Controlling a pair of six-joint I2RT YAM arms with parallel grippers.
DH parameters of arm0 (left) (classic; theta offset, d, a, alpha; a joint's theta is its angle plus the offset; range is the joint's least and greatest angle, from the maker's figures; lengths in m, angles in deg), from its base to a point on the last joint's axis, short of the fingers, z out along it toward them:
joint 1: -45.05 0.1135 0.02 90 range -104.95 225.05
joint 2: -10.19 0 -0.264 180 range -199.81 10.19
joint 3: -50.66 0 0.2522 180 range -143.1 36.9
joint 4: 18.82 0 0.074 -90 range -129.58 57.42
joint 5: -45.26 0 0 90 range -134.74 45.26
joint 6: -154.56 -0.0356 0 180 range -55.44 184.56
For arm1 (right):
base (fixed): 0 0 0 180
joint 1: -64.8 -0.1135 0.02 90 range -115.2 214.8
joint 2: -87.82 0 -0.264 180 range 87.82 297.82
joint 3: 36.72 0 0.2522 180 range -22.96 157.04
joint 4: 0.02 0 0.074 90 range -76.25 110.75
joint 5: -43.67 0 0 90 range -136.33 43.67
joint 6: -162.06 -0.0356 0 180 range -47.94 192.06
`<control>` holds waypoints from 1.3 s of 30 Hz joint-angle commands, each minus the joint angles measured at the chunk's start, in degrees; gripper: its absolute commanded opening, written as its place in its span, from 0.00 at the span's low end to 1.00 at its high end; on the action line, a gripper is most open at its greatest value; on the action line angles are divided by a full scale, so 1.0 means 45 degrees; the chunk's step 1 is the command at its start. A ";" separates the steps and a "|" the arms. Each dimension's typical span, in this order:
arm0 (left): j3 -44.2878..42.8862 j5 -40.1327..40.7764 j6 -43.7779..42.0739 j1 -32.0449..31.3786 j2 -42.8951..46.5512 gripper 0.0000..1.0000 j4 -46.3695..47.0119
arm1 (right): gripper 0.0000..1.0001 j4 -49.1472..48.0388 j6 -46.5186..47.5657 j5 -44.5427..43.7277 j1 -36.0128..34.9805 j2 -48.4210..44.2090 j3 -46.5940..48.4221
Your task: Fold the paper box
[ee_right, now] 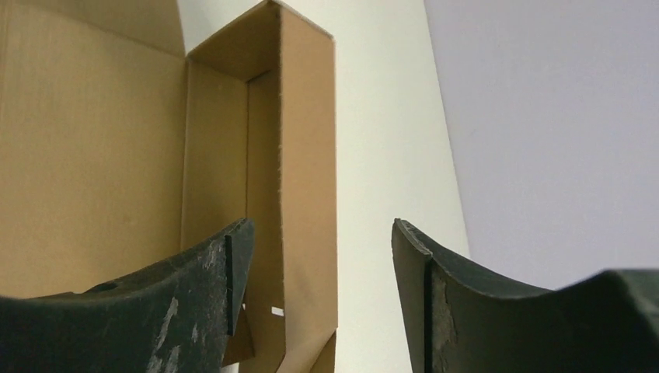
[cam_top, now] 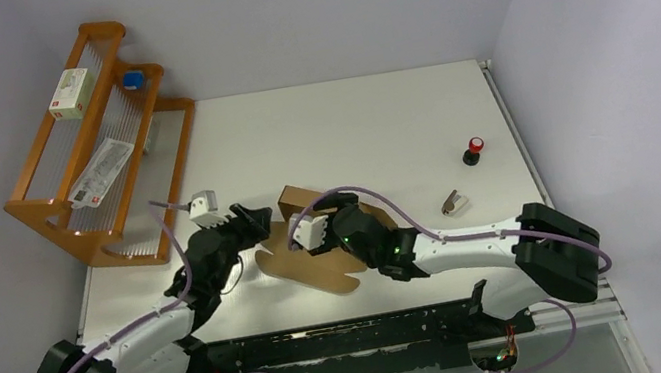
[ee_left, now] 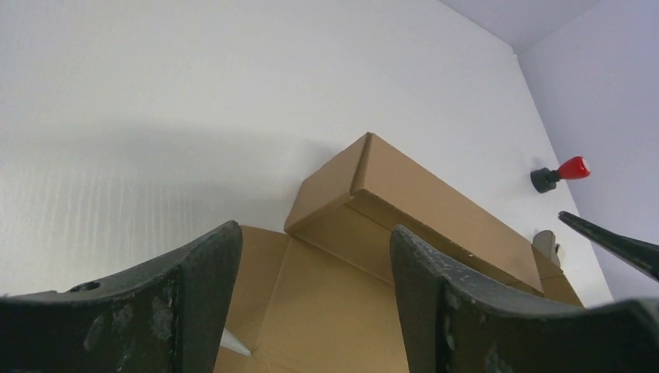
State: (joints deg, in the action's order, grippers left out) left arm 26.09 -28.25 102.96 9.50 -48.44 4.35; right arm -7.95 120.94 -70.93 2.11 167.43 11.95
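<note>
The paper box [cam_top: 313, 255] is brown corrugated cardboard lying mid-table, its near part flat and its far side wall [cam_top: 298, 199] folded upright. My left gripper [cam_top: 256, 221] is open and empty at the sheet's left edge; its view shows the flat panel [ee_left: 326, 303] and the raised wall [ee_left: 435, 210] between the open jaws. My right gripper [cam_top: 315, 211] is open over the box's far right part. In the right wrist view the raised wall [ee_right: 307, 155] stands between the open jaws, close to the left finger [ee_right: 225, 272]; whether they touch I cannot tell.
A wooden rack [cam_top: 101, 144] at the far left holds a small white box with a green and red label [cam_top: 73, 93], a blue object [cam_top: 132, 80] and a packet. A red-capped black knob [cam_top: 473, 149] and a small object [cam_top: 454, 201] lie to the right of the box.
</note>
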 commanded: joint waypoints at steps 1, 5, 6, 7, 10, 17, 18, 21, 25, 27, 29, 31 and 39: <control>-0.1278 -0.2738 -0.0138 0.1392 0.0022 0.75 -0.1957 | 0.70 0.0785 -0.3284 -0.0482 0.0031 -0.0574 0.1122; -0.2046 -0.5898 0.0364 0.3051 -0.1680 0.75 -0.1010 | 0.73 0.0834 -0.5788 -0.1558 0.0073 -0.0917 0.1464; -0.2117 -0.6703 0.0625 0.3334 -0.2113 0.75 -0.0412 | 0.73 0.0800 -0.6269 -0.1744 0.0081 -0.1049 0.1409; -0.2177 -0.7387 0.0838 0.3499 -0.2553 0.75 0.0188 | 0.74 0.0705 -0.6775 -0.2044 0.0104 -0.1146 0.1312; -0.2396 -0.8671 0.1241 0.3686 -0.3708 0.75 0.1526 | 0.76 0.0603 -0.8807 -0.2757 0.0238 -0.1524 0.0995; -0.3065 -1.0127 0.1720 0.3838 -0.5631 0.72 0.3206 | 0.77 -0.0242 -1.2841 -0.2778 0.0356 -0.2142 -0.0181; -0.3211 -1.0154 0.1678 0.3838 -0.5802 0.72 0.3123 | 0.76 -0.0319 -1.2905 -0.2761 0.0380 -0.2130 -0.0242; -0.3396 -0.9891 0.1629 0.3874 -0.6198 0.70 0.3091 | 0.76 -0.0440 -1.2970 -0.2737 0.0378 -0.2015 -0.0310; -0.3770 -0.9811 0.1709 0.3934 -0.6760 0.65 0.3148 | 0.76 -0.0586 -1.2937 -0.2770 0.0375 -0.1915 -0.0375; -0.3937 -0.9842 0.1637 0.3935 -0.7015 0.61 0.2922 | 0.76 -0.0631 -1.2947 -0.2813 0.0377 -0.1943 -0.0457; -0.3896 -0.9763 0.1604 0.3935 -0.7244 0.55 0.2873 | 0.76 -0.0719 -1.2960 -0.2833 0.0367 -0.2012 -0.0540; -0.3751 -0.9833 0.1691 0.3935 -0.7570 0.50 0.3139 | 0.76 -0.0941 -1.3054 -0.2755 0.0376 -0.2018 -0.0665; -0.2803 -0.9855 0.2200 0.3935 -0.8240 0.33 0.4214 | 0.76 -0.0378 -1.3555 -0.2772 0.0375 -0.1522 -0.0418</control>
State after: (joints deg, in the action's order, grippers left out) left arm 10.66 -72.07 112.05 26.70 -84.22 20.69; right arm -9.96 62.78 -81.95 3.61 159.76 9.27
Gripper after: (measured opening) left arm 0.356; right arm 0.763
